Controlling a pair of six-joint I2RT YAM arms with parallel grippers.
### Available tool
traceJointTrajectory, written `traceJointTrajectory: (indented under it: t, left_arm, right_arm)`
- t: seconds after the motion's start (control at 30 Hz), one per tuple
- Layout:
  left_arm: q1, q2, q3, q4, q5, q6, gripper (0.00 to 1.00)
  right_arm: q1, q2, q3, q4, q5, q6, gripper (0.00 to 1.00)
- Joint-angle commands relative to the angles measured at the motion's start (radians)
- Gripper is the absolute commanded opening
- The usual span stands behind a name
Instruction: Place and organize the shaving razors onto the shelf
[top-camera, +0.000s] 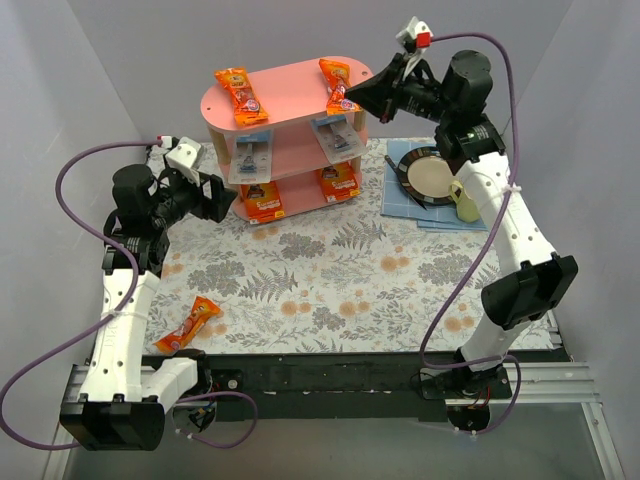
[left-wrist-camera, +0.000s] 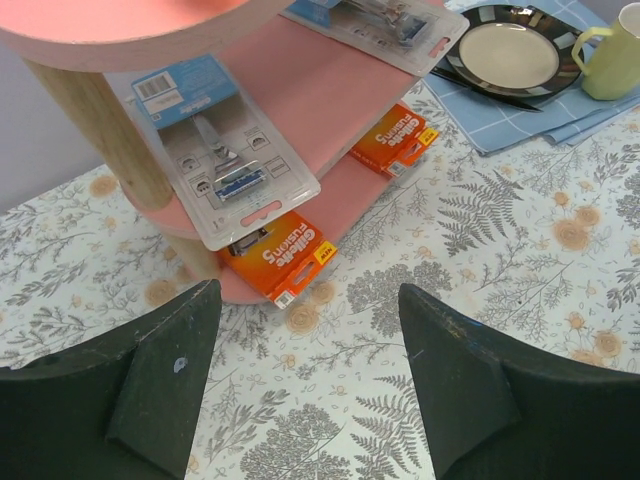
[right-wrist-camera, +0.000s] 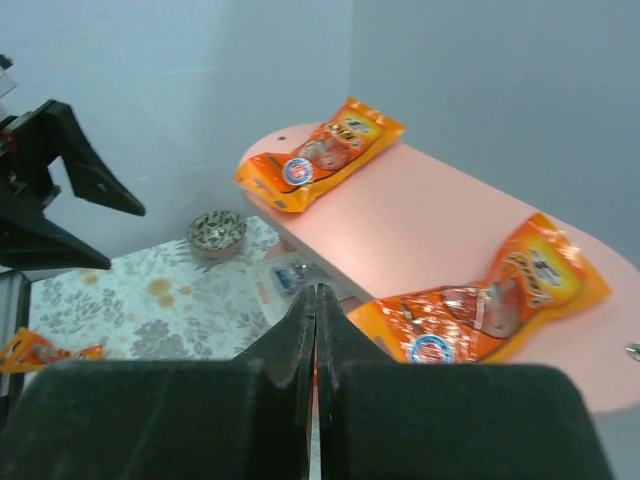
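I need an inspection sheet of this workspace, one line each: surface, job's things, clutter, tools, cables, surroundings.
surface: table with a flowered cover.
job's things: shelf holds two bags on the top tier, two blister packs on the middle and two cards on the bottom; loose bag lies on the table by the left arm.
clutter: plate and mug on a blue cloth; bowl on the table beyond the shelf.
tools: left tool open, empty, facing the shelf; right tool shut, empty, near the top tier.
cables: purple cable on each arm, looping off the table.
surroundings: grey walls.
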Motion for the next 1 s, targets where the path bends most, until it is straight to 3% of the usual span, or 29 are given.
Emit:
traceJointTrajectory:
  t: [0.0, 0.23, 0.47, 0.6, 0.67, 0.97]
  left_arm:
    - [0.007, -0.016, -0.007, 0.035, 0.037, -0.025, 0.7]
    - [0.007, -0.047, -0.037, 0.049, 0.031, -0.035, 0.71]
    - [0.007, -0.076, -0.063, 0.042, 0.011, -0.031, 0.71]
    - [0.007, -0.083, -0.066, 0.025, -0.002, -0.013, 0.71]
    - [0.007, -0.09, -0.066, 0.017, -0.006, -0.01, 0.71]
    - [0.007, -0.094, -0.057, -0.014, -0.022, 0.011, 0.71]
  right_arm:
    - [0.074, -0.019, -0.04, -0.089, 0.033, -0.054, 0.01]
    - [0.119, -0.004, -0.062, -0.185, 0.082, -0.101, 0.01]
    - [0.079, 0.088, 0.062, -0.271, 0.115, -0.146, 0.01]
    - [0.047, 0.195, 0.229, -0.374, 0.124, -0.189, 0.01]
    - [0.025, 0.24, 0.3, -0.376, 0.122, -0.189, 0.01]
    - [0.007, 0.275, 0.319, -0.331, 0.083, -0.161, 0.01]
